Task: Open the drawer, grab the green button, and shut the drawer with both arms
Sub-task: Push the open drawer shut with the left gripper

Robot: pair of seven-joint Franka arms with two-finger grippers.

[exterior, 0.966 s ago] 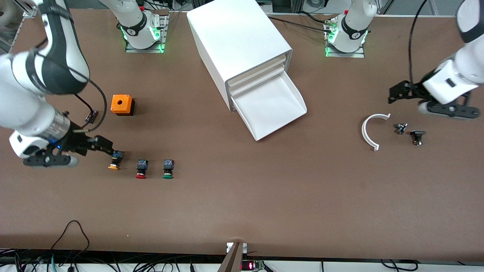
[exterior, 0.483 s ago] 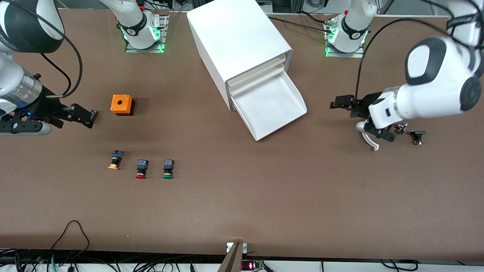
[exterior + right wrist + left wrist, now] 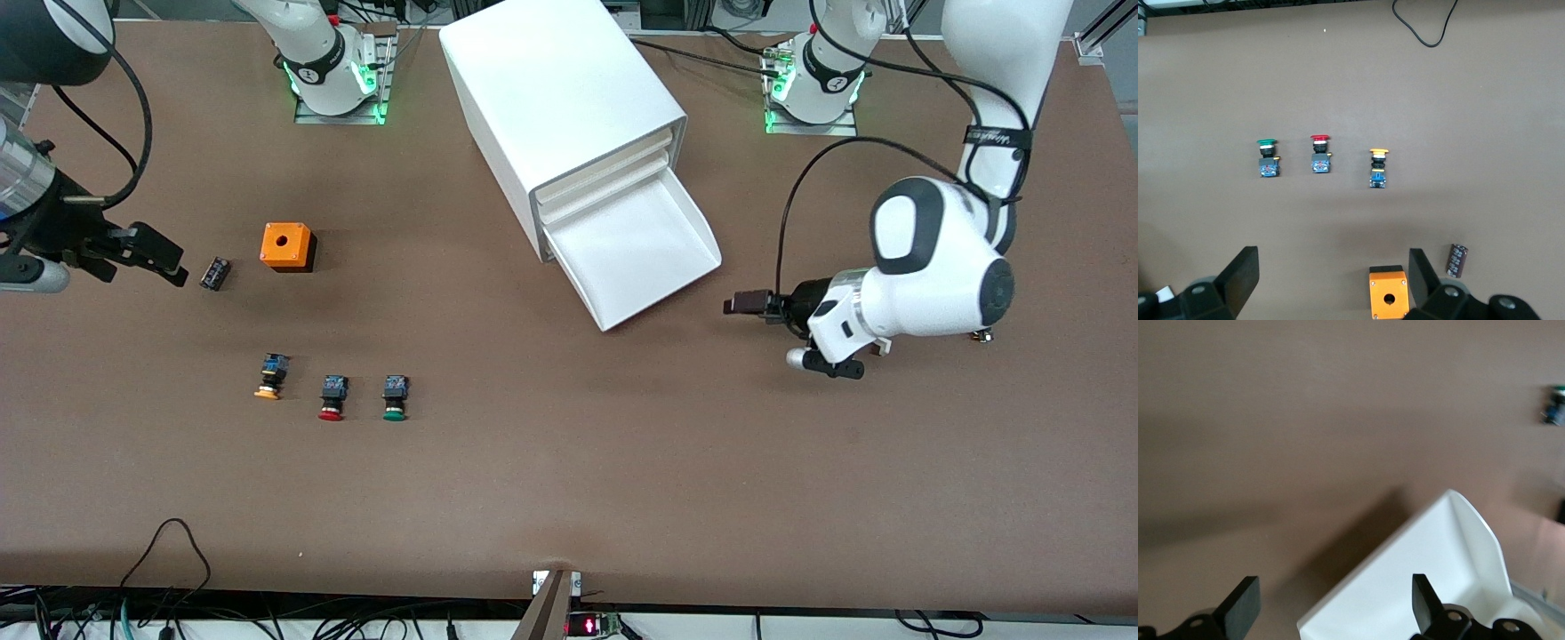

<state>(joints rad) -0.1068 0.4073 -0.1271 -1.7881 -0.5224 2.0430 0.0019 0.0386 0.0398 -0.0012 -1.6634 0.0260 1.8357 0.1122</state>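
Note:
The drawer [image 3: 653, 233] is the lowest of the white cabinet [image 3: 556, 89] and stands pulled out, with nothing showing in its tray. It also shows in the left wrist view [image 3: 1431, 573]. The green-capped button [image 3: 395, 397] stands on the table in a row with two others, and shows in both wrist views [image 3: 1267, 158] [image 3: 1555, 407]. My left gripper [image 3: 742, 305] [image 3: 1331, 607] is open and empty, over the table beside the drawer's front corner. My right gripper [image 3: 169, 258] [image 3: 1331, 277] is open and empty, over the table near the orange box.
A red-capped button [image 3: 332, 397] [image 3: 1319, 155] and an orange-capped button [image 3: 269, 377] [image 3: 1377, 168] stand beside the green one. An orange box [image 3: 287, 246] [image 3: 1389, 300] and a small dark cylinder [image 3: 213, 273] [image 3: 1457, 259] lie near the right gripper. Cables run along the table's front edge.
The left arm swung from its end of the table toward the drawer's front corner. The right gripper drew away from the orange-capped button to beside the orange box.

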